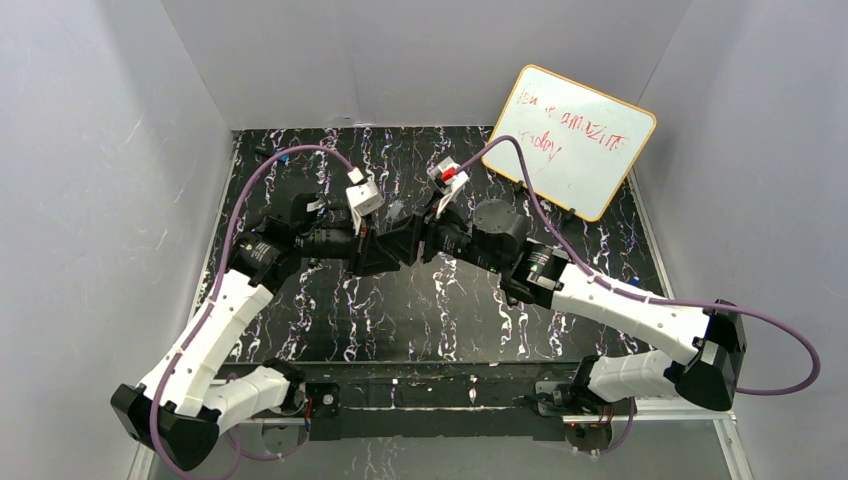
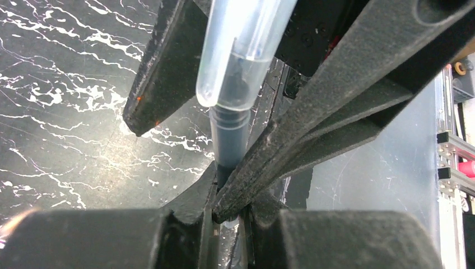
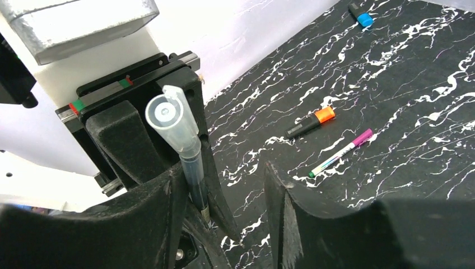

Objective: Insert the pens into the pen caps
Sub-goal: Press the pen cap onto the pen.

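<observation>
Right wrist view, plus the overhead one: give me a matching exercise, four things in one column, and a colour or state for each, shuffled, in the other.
Things:
1. dark pen
2. marker
3. slim pen
4. whiteboard

Colour or state:
A. purple end, lying on the table
B. red writing
C. clear cap, held in the left claw
D. orange end, lying on the table

Pairs: 1-C, 2-D, 3-A, 4-B

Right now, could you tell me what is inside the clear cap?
The front of the dark pen shows through the clear cap. Its tip is too hazy to make out, and its lower end is hidden in the left end effector.
</observation>
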Motion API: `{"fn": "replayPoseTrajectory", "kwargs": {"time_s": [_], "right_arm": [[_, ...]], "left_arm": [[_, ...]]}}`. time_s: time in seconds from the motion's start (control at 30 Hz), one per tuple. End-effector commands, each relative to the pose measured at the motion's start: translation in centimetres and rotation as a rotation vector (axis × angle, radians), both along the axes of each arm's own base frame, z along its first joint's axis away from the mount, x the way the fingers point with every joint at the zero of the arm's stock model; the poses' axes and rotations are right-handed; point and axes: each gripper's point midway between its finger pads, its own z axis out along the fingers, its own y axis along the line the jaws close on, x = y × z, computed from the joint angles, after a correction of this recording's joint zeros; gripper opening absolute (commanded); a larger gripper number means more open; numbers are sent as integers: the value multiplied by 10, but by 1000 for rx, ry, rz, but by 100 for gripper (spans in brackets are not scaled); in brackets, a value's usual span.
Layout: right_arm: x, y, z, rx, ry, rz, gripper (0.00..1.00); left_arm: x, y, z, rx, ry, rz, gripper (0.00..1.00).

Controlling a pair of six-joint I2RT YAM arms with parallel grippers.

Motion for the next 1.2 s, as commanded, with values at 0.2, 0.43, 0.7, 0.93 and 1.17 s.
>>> {"fn": "replayPoseTrajectory", "kwargs": {"time_s": [0.2,0.43,0.7,0.93,1.17], "right_arm": [[-66,-8,-96,-362,139,252,73],[-60,-25,-67,-344,54,232,77],[-64,-71,-22,-280,-3,135,76],[-43,-84,22,-162,-104,-8,69],[-8,-86,72,6,-302,-192,63]], "left_arm": [[28,-9,66,-148,-314,29,0],[39,-4,53,-118,-316,95,0],[51,-3,42,-147,-344,163,0],[53,-11,37,-196,-326,148,0],[54,-17,29,-209,-295,117,0]]}}
